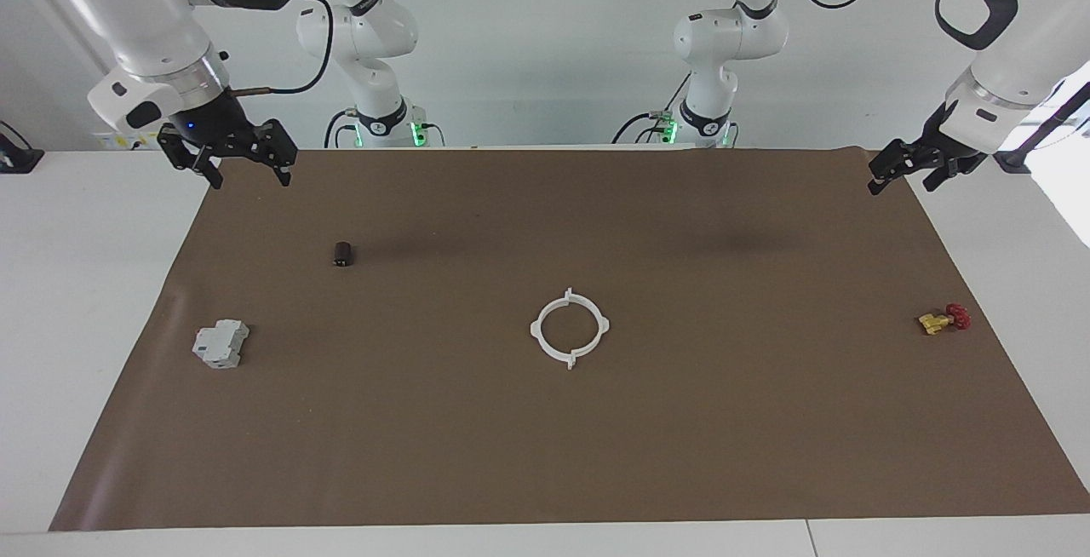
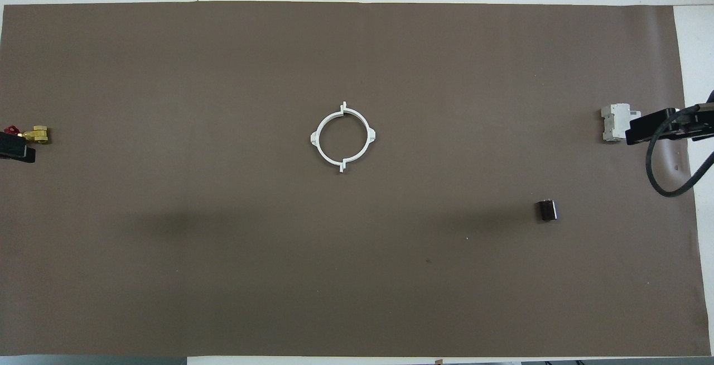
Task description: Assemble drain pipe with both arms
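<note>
light: bright, even | shadows: soft smudges on brown mat [image 1: 596, 455] | focus: sharp | glare: none

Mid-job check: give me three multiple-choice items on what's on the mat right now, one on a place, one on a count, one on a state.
1. Where does the drain pipe lie?
A. mid-mat
B. beside the grey block
C. in a pincer

2. How many tabs stick out of the ring?
A. two
B. four
C. six

3. How do the two white arcs stand?
A. lying apart
B. stacked
C. joined into one closed ring

Answers:
1 A: the drain pipe lies at the mat's middle, clear of the grey block and the yellow valve.
2 B: four tabs show around its rim.
3 C: the arcs form one ring, with the left pincer and right pincer raised at the mat's ends, holding nothing.
</note>
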